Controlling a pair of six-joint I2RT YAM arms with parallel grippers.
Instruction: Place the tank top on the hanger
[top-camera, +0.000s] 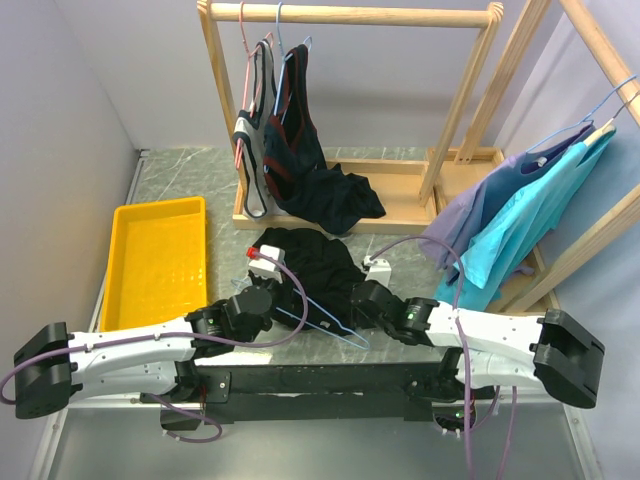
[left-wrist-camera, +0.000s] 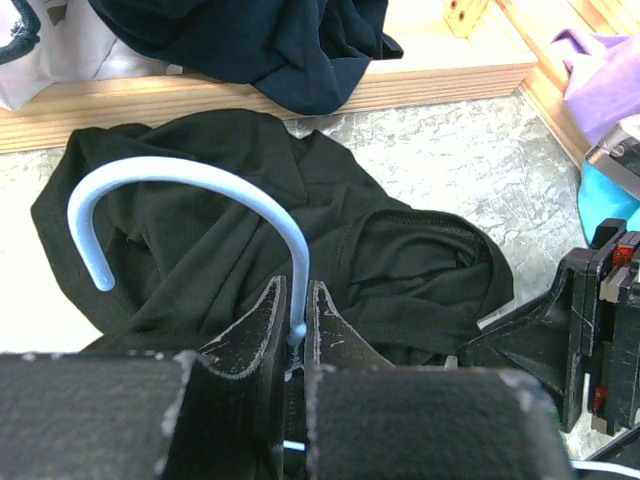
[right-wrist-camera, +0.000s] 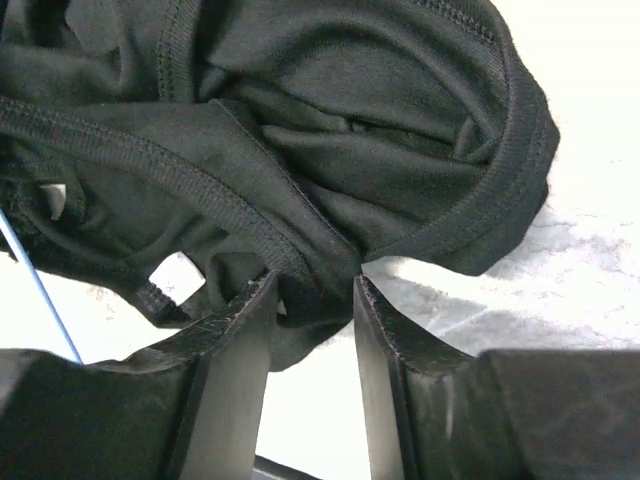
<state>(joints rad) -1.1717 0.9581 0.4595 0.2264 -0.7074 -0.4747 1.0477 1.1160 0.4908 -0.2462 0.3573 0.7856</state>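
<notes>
- The wooden rack (top-camera: 330, 205) is standing at the far side of the table (top-camera: 190, 170), and everything below is being placed against it.
- The tank top (top-camera: 305, 258) is lying crumpled on the table just in front of the rack's base board, close to the board but not touching it; the left wrist view is showing a strip of bare tabletop between them (left-wrist-camera: 250, 230).
- The hanger (top-camera: 322, 322) is lying on the side of the tank top away from the rack. Its thin blue triangle is reaching toward the arms' bases and its hook (left-wrist-camera: 190, 175) is arching over the black fabric toward the rack.
- The left gripper (left-wrist-camera: 295, 292) is clamping the hanger's neck just below the hook, its jaws nearly closed around the wire; from above it (top-camera: 270, 285) is sitting at the tank top's left side.
- The right gripper (right-wrist-camera: 312, 285) is straddling a bunched fold of the tank top's stitched edge (right-wrist-camera: 300, 130), its jaws standing partway apart with fabric touching both inner faces. I cannot tell whether they are pinching it firmly.
- From above, the right gripper (top-camera: 357, 297) is sitting on the tank top's side away from the rack, to the right of the left gripper.
- A red-trimmed top (top-camera: 300, 150) is hanging from the rack's rail, its lower part resting on the base board.
- A yellow tray (top-camera: 160, 260) is lying to the left of the rack.
</notes>
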